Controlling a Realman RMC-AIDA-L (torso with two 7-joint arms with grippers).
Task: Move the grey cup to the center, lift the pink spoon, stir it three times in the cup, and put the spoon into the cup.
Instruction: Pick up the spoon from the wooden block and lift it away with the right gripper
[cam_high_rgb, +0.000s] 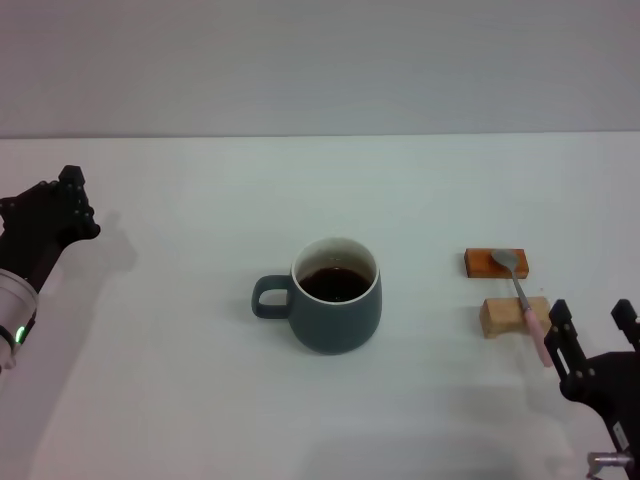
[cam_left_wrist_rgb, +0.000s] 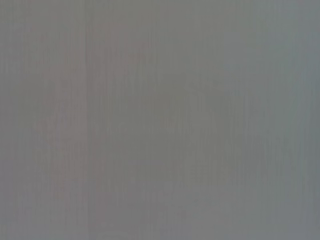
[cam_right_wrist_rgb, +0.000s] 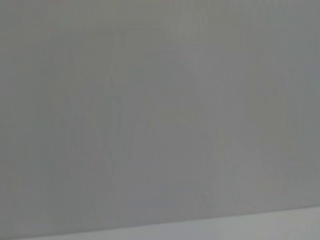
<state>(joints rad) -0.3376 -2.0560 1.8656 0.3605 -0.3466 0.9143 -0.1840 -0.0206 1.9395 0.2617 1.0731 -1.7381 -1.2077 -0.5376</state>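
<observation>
The grey cup stands near the middle of the white table, its handle turned to the left and dark liquid inside. To its right the pink spoon lies across two small wooden blocks, metal bowl on the far orange block, pink handle over the near pale block. My right gripper is open just right of the spoon handle's near end, holding nothing. Far off at the left edge is my left gripper, well away from the cup. The left wrist view shows only a plain grey surface; the right also shows a white strip of table along the bottom.
The white table spreads wide around the cup, with a pale wall behind its far edge. Nothing else stands on it besides the two blocks.
</observation>
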